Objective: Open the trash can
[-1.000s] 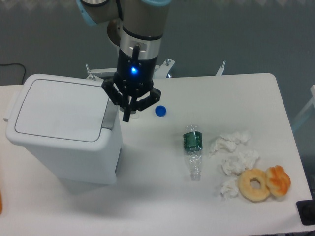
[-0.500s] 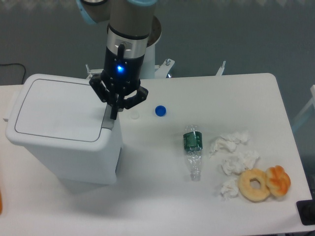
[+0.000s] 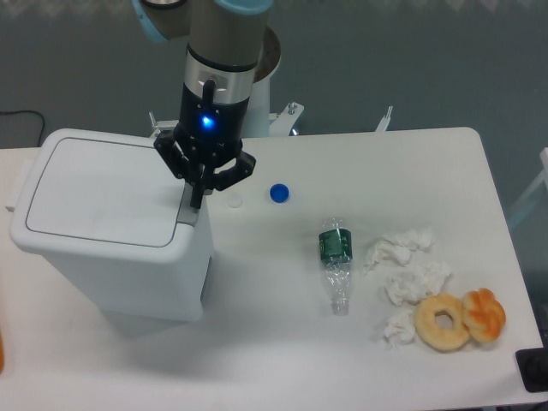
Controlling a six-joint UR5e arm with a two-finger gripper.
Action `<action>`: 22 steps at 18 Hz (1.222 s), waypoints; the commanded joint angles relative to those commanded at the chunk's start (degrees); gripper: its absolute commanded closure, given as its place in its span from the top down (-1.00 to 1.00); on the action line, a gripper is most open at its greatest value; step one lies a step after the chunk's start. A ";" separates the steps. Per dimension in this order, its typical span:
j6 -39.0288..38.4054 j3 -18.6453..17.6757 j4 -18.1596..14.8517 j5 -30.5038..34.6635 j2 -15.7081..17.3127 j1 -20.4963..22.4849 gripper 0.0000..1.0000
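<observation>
Currently my pincer [image 3: 196, 202], fingers clenched together and empty, sat over the grey push tab [image 3: 189, 211] of the large white boxy plastic trash can [image 3: 111, 231] at the table's left edge; lid shut, next: press down.

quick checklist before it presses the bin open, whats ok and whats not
1. Black two-finger gripper over the grey push tab of the large white plastic trash can: ok.
2. Fingers together for pushing: ok, they look shut.
3. Tip touching the tab: cannot tell.
4. Flat hinged lid closed, nothing on it: ok.
5. Blue bottle cap and clear plastic bottle clear of the bin: ok.
</observation>
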 joint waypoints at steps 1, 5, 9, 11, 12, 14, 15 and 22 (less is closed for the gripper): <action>0.00 0.00 0.09 0.09 -0.09 0.00 -1.00; 0.09 -0.35 0.09 0.09 0.00 0.17 -1.00; 0.26 -0.62 0.00 0.09 0.00 0.35 -1.00; 0.26 -0.62 0.00 0.09 0.00 0.44 -1.00; 0.26 -0.62 0.09 0.09 0.00 0.44 -1.00; 0.26 -0.62 0.09 0.00 0.00 0.53 -1.00; 0.26 -0.53 0.17 -0.09 0.00 0.61 -1.00; 0.44 2.46 0.53 -0.35 -0.61 4.91 0.20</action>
